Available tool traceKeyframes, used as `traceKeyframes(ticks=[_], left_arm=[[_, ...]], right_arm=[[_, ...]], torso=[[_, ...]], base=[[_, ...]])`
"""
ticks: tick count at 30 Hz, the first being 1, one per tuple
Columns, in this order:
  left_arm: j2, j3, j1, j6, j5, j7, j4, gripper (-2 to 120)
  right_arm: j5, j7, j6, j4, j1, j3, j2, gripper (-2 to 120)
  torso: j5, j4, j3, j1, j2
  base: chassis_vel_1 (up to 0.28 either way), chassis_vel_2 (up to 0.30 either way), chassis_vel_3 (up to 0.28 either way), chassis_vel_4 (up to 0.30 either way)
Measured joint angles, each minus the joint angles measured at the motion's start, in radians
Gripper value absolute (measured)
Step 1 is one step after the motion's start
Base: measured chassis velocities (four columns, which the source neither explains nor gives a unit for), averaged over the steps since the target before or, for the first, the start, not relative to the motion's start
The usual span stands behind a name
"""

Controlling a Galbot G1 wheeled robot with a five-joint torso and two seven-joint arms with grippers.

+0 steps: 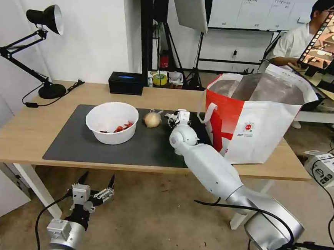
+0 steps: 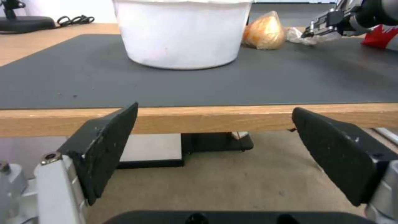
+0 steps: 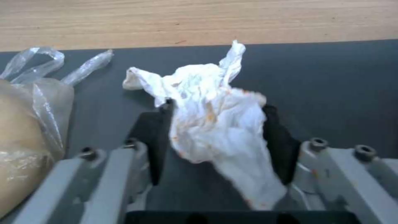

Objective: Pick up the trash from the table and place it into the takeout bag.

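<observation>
Clamping crumpled tissue [image 3: 215,124] on mat: right gripper [image 3: 215,137] (left gripper [image 2: 215,149] spread, below table edge).

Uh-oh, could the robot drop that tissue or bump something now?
Maybe. The right hand pinches only part of the crumpled tissue; loose folds stick out, so it might slip free. The bagged tan ball lies just beside it and could get nudged. The takeout bag has a tall rim the tissue could snag on.
</observation>
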Motion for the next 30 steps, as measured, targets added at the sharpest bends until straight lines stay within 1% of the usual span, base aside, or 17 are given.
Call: traceKeyframes(ticks=[1,4,5,7,8,9,10,13,23,26,30], left_arm=[[0.000,0.000,0.000,0.000,0.000,0.000,0.000,100],[-0.002,-0.001,0.004,-0.001,0.002,0.000,-0.004,100],[-0.002,-0.001,0.004,-0.001,0.002,0.000,-0.004,100],[-0.004,-0.001,0.007,-0.002,0.005,0.000,-0.005,100],[-0.006,-0.001,0.009,-0.003,0.007,0.000,-0.006,100],[-0.006,-0.001,0.009,-0.003,0.007,0.000,-0.006,100],[-0.008,-0.001,0.009,-0.003,0.009,0.000,-0.007,100],[-0.014,0.001,0.011,-0.006,0.015,0.000,-0.008,100],[-0.020,0.004,0.013,-0.007,0.021,0.000,-0.015,100],[-0.024,0.004,0.016,-0.007,0.024,0.000,-0.020,100],[-0.029,0.005,0.018,-0.007,0.028,0.000,-0.024,100]], right_arm=[[0.000,0.000,0.000,0.000,0.000,0.000,0.000,48],[0.009,0.005,-0.002,0.010,-0.003,-0.002,-0.005,34],[0.009,0.005,-0.002,0.010,-0.003,-0.002,-0.005,34],[0.013,0.008,-0.003,0.013,-0.005,-0.002,-0.007,25],[0.015,0.009,-0.003,0.015,-0.006,-0.002,-0.008,18],[0.015,0.009,-0.003,0.015,-0.006,-0.002,-0.008,18],[0.016,0.010,-0.003,0.016,-0.007,-0.002,-0.008,15],[0.021,0.010,-0.003,0.021,-0.010,-0.002,-0.011,0],[0.031,0.003,-0.001,0.032,-0.018,0.001,-0.017,0],[0.032,-0.043,0.027,0.045,-0.021,0.005,-0.025,0],[0.032,-0.071,0.047,0.071,-0.026,0.009,-0.040,0]], torso=[[0.0000,0.0000,0.000,0.000,0.000],[0.0000,0.0000,0.000,0.000,0.000],[0.0000,0.0000,0.000,0.000,0.000],[0.0000,0.0000,0.000,0.000,0.000],[0.0000,0.0000,0.000,0.000,0.000],[0.0000,0.0000,0.000,0.000,0.000],[0.0000,0.0000,0.000,0.000,0.000],[0.0000,-0.0001,0.000,0.000,0.000],[0.0000,-0.0001,0.000,0.000,0.000],[0.0000,0.0000,0.000,0.000,0.000],[0.0000,-0.0001,0.000,0.000,0.000]], base=[[0.000,0.000,0.000,0.000],[0.000,0.000,0.000,0.000],[0.000,0.000,0.000,0.000],[0.000,0.000,0.000,0.000],[0.000,0.000,0.000,0.000],[0.000,0.000,0.000,0.000],[0.000,0.000,0.000,0.000],[0.000,0.000,0.000,0.000],[0.000,0.000,0.000,0.000],[0.000,0.000,0.000,0.000],[0.000,0.000,0.000,0.000]])
